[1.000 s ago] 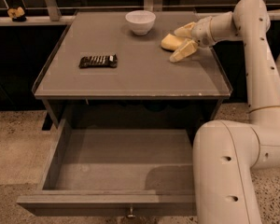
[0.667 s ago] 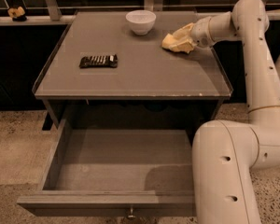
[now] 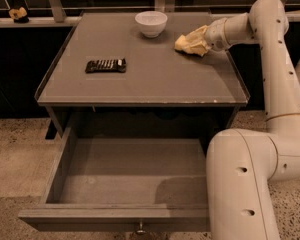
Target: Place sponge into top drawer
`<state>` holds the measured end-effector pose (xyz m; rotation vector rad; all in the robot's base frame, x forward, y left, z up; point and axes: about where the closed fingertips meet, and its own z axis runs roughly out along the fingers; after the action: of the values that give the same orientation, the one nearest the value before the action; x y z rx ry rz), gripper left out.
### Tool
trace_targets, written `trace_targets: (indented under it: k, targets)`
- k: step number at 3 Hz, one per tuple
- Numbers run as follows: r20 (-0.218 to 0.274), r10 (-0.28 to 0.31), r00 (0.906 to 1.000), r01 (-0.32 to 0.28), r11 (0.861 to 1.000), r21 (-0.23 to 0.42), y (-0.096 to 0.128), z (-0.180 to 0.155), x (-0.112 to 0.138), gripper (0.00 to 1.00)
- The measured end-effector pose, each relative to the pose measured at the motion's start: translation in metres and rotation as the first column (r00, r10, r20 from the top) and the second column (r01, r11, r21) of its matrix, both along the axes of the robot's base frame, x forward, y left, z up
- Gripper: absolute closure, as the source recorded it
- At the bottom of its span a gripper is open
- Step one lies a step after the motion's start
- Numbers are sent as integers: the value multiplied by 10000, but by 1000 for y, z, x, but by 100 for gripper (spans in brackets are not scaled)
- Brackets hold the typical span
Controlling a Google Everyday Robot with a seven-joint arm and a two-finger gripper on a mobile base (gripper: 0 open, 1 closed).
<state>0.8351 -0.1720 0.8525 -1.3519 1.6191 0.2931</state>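
The sponge point(image 3: 185, 45) lies at the far right part of the tabletop point(image 3: 155, 81), and the claw point(image 3: 194, 40) looks pressed together on it. The pale yellow of both runs into one mass, so the exact hold is hard to read.

Going from the left: a dark ribbed snack bar point(image 3: 106, 65) lies well to the left of the claw and nearer to the front edge. A white bowl point(image 3: 151, 23) stands near the claw on its left side, a little farther back. The top drawer point(image 3: 125, 171) is pulled out, below the claw and to its left, in front of the tabletop; nothing shows inside it.

What could go wrong, in my judgement: the sponge is soft, so a hold on only one corner could let it slip out during the lift. The way to the drawer goes leftward and forward over the raised rim of the tabletop, and a low path could catch the sponge on that rim. A sweep too far back could knock the bowl. A release too early would leave the sponge on the tabletop or the floor.

The arm point(image 3: 275, 64) rises at the right, bends at the top right, and its forearm reaches leftward and a little down to the claw. A thick lower link covers the right front corner of the drawer.
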Motion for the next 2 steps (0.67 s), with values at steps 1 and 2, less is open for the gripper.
trace_targets:
  k: [1, 2]
  targets:
    - [-18, 33, 10000, -33, 10000, -43, 2, 0, 0, 100]
    - [-183, 33, 9998, -40, 9991, -411, 0, 4, -6, 100]
